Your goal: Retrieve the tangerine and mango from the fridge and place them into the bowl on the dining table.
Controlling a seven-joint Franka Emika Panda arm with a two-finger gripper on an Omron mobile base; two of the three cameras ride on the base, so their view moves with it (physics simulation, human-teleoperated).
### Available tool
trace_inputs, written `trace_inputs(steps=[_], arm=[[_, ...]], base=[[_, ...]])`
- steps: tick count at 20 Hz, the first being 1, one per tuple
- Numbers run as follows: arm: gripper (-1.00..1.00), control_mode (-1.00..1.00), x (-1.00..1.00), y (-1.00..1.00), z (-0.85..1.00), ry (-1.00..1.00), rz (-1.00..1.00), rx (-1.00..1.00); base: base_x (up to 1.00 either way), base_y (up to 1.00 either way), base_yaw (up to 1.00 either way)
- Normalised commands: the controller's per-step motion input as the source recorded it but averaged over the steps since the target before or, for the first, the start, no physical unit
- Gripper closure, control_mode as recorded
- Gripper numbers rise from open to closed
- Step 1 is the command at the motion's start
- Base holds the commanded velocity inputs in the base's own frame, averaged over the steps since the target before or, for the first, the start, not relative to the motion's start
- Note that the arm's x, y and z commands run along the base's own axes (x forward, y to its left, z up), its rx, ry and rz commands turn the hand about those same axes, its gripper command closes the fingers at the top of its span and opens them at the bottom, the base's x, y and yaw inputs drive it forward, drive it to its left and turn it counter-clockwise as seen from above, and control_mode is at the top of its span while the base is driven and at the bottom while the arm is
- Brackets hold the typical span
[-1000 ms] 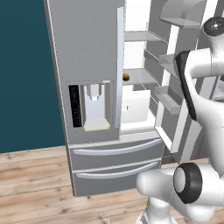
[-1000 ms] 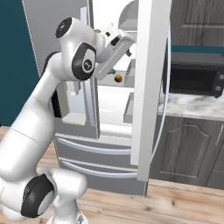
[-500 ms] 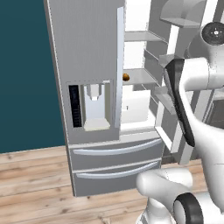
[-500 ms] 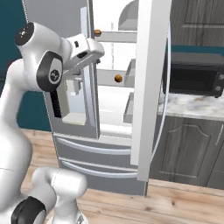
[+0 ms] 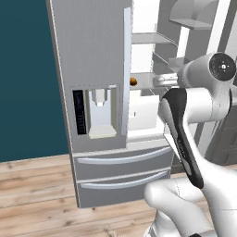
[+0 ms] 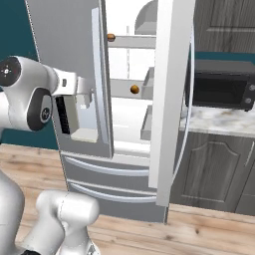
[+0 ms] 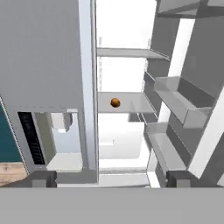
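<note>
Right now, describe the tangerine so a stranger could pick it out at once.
Find the tall silver-grey fridge with its right door swung open, and look into the white interior. On the middle shelf, level with the top of the water dispenser panel, sits the tangerine: a small dark-orange ball, alone on that shelf among white and grey.

The left base view looks from behind and left of the arm, forward at the fridge (image 5: 104, 106), near enough that its closed left door and bottom drawers take up most of the picture. The right base view faces the same fridge from the right, past the edge of the open right door (image 6: 172, 94), with a microwave (image 6: 221, 89) beyond. The hand view looks straight into the open compartment from close by. All three share the tangerine (image 7: 115, 103) on its shelf.
</note>
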Motion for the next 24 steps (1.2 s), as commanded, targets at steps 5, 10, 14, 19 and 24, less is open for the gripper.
trace_inputs(steps=[5, 10, 14, 19, 24], arm=[[-1.0, -1.0, 0.42, 0.45, -0.01, 0.1, 0.02, 0.33], [-1.0, -1.0, 0.63, 0.13, 0.11, 0.18, 0.11, 0.04], [-1.0, -1.0, 0.68, 0.15, 0.04, 0.14, 0.02, 0.0], [-1.0, -1.0, 0.56, 0.17, 0.02, -0.01, -0.04, -0.07], [-1.0, -1.0, 0.44, 0.04, 0.0, -0.21, -0.06, -0.05]], base=[[0.0, 0.0, 0.0], [0.0, 0.0, 0.0], [0.0, 0.0, 0.0], [0.0, 0.0, 0.0], [0.0, 0.0, 0.0]])
